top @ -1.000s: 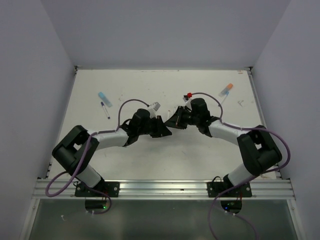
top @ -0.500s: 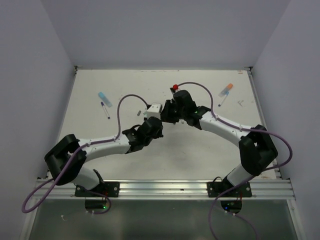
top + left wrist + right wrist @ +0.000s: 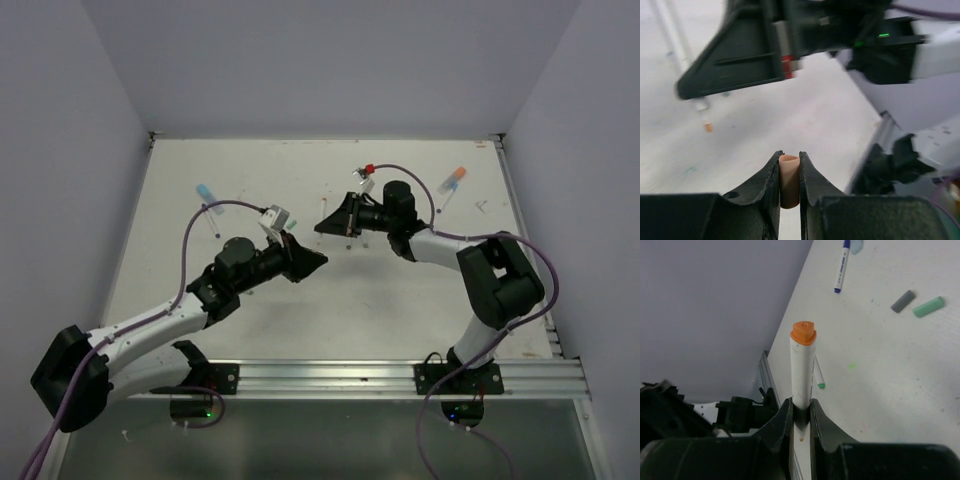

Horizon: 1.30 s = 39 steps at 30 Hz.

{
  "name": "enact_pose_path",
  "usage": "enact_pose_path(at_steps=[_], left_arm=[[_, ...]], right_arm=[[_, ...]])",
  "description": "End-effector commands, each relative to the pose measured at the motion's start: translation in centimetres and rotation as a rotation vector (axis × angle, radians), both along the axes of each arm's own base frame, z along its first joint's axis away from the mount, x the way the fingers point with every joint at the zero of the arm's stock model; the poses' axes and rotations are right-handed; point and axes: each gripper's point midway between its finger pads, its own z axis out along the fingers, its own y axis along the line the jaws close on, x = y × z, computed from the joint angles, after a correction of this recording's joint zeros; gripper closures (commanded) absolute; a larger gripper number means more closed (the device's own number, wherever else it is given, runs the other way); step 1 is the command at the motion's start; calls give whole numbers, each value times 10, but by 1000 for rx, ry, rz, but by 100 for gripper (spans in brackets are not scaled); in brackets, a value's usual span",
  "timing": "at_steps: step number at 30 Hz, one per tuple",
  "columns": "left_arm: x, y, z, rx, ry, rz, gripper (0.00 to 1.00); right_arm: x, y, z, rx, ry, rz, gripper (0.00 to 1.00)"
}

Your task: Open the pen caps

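Left gripper: matte black fingers with curved inner faces, pinched to a narrow slot on a pale orange cap. The cap is a short, smooth plastic tube, upright, its open mouth showing above the fingertips and its lower end sunk between the pads. Right gripper: likewise nearly closed, clamped on a white marker barrel, which is smooth and round and stands straight out from the jaws. The barrel ends in a rounded-triangular orange plug, and its orange nib end sticks out past the fingers. From overhead the two grippers face each other above the middle of the white table, tips apart. The barrel is barely discernible in that view. The left wrist camera shows the right gripper only as a blurred dark wedge. On the table surface, which is matte with faint ink flecks, a green cap and a grey cap lie just beside each other, both short cylinders. A blue pen lies beyond them, its far end cut off by the frame. Far left on the table there is a light blue cap, and far right an orange cap still seated on its pale marker. I cannot tell whether the light blue cap is seated on anything.
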Motion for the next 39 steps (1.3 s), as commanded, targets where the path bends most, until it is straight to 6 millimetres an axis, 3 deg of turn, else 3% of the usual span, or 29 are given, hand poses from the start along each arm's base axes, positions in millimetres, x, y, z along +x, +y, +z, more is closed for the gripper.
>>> enact_pose_path(at_steps=[1,3,5,6,8,9,10,11,12,15,17,18,19,23,26,32,39], left_arm=[[-41,-23,77,-230,-160,-284,100],[-40,-22,72,-224,-148,-281,100],[-23,-15,61,-171,-122,-179,100],[-14,-10,45,-92,-90,-130,100],[14,7,25,23,-51,46,100],[24,17,7,131,13,115,100],[41,35,-4,210,37,244,100],[40,51,-31,333,121,289,100],[59,59,-31,387,136,369,100],[80,64,-39,513,136,407,100],[93,60,-33,535,100,413,100],[99,56,-40,577,85,387,100],[110,48,-26,569,56,385,100],[135,42,-43,699,54,389,100],[151,38,-62,776,61,381,100],[164,41,-106,902,122,369,100],[172,44,-118,937,116,376,100]], right_arm=[[-1,-2,11,92,-57,47,100],[4,-4,9,90,-38,18,100],[12,-9,4,42,-45,-30,100],[20,-18,-19,-55,32,-105,100],[35,-33,-27,-209,-23,-187,100],[26,-48,-52,-341,75,-211,100],[46,-64,-51,-440,42,-321,100],[48,-76,-58,-531,31,-339,100],[51,-96,-65,-657,59,-393,100],[51,-129,-77,-854,90,-417,100],[52,-144,-83,-922,102,-417,100],[51,-154,-87,-944,130,-416,100],[52,-157,-90,-952,139,-406,100],[51,-178,-107,-1024,187,-358,100],[51,-184,-120,-1065,214,-310,100],[55,-184,-130,-1086,209,-283,100],[66,-173,-140,-1050,216,-268,100]])
